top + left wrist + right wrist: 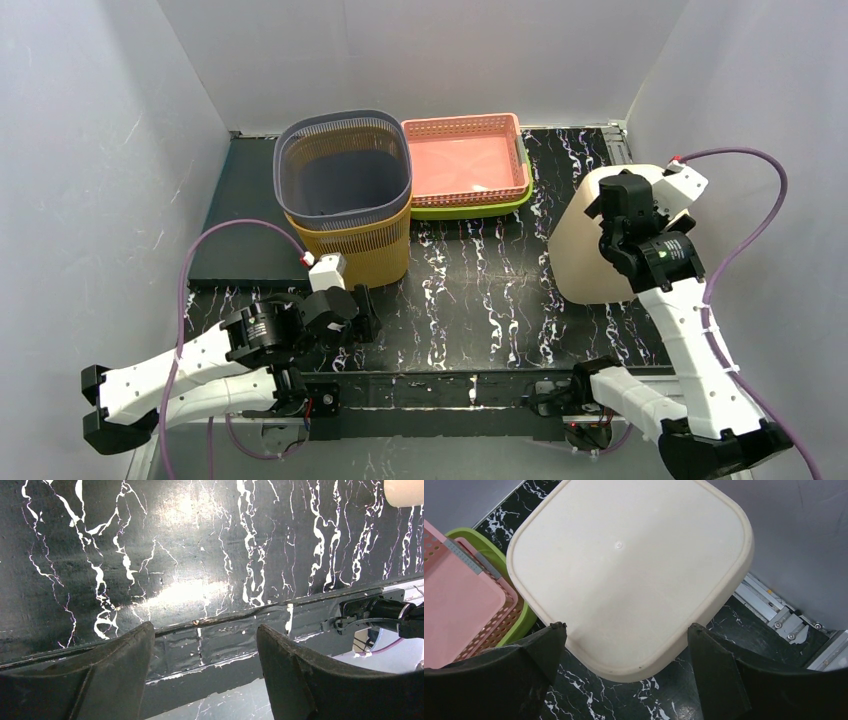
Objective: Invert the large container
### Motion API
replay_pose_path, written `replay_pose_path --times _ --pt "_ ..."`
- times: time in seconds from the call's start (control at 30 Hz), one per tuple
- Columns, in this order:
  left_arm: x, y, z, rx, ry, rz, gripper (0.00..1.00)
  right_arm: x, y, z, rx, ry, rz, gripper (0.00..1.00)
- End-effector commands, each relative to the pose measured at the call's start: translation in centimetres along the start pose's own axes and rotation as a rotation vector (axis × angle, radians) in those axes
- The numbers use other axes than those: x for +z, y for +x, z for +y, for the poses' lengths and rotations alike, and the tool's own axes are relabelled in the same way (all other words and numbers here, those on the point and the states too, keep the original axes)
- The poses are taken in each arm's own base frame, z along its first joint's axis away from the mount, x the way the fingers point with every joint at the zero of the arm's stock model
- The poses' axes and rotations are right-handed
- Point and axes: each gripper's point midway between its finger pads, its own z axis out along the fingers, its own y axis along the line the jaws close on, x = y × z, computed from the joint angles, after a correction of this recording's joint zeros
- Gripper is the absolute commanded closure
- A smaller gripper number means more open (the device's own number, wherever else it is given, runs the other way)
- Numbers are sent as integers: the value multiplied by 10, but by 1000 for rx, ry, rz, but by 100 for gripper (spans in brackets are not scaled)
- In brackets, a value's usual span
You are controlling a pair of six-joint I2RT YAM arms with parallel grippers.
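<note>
While the right gripper (617, 226) hangs over the cream container (580, 245), its fingers are spread wide and there's nothing between them. From the right wrist cam, the gripper (626, 630) has one fingertip on each side of the container's (629, 570) near corner, but I can't tell if they're actually touching it or just above it.

The container sits by the right edge of the black marbled tabletop (480, 290), roughly halfway back. The face pointing up is flat and closed, with a tiny nub in the middle, so it looks like the base is on top.

The left gripper (362, 312) is down low near the front edge of the tabletop on the left side. Its wrist cam shows the gripper (205, 627) with fingers apart and only bare marble and the table's front edge between them. A sliver of the cream container (405, 492) peeks in at the top right corner of that view.

Other stuff: a grey mesh basket (300, 165) is nested inside a yellow one (350, 255) toward the far left. Just beside it along the far edge is a pink tray basket (465, 160) stacked in a green one (470, 209). The pink (454, 600) and green (519, 625) ones also show up next to the container in the right wrist view.
</note>
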Motion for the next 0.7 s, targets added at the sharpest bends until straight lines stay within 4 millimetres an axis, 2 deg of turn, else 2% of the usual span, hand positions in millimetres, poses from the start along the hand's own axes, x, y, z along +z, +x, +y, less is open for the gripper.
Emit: replay_pose_path --times 0.0,0.2,0.37,0.47,0.67 --pt "-4 -3 1 11 -9 -4 27 10 -11 10 50 -37 -38 1" --pt "-3 -1 1 20 -13 6 27 39 -1 8 -3 -52 61 1" --pt "-2 1 3 18 -16 11 27 69 8 6 92 -122 166 1" --pt "-1 1 3 16 -20 10 26 73 11 20 113 -187 205 1" --pt "-1 -1 2 23 -24 9 26 71 -10 24 79 -195 165 1"
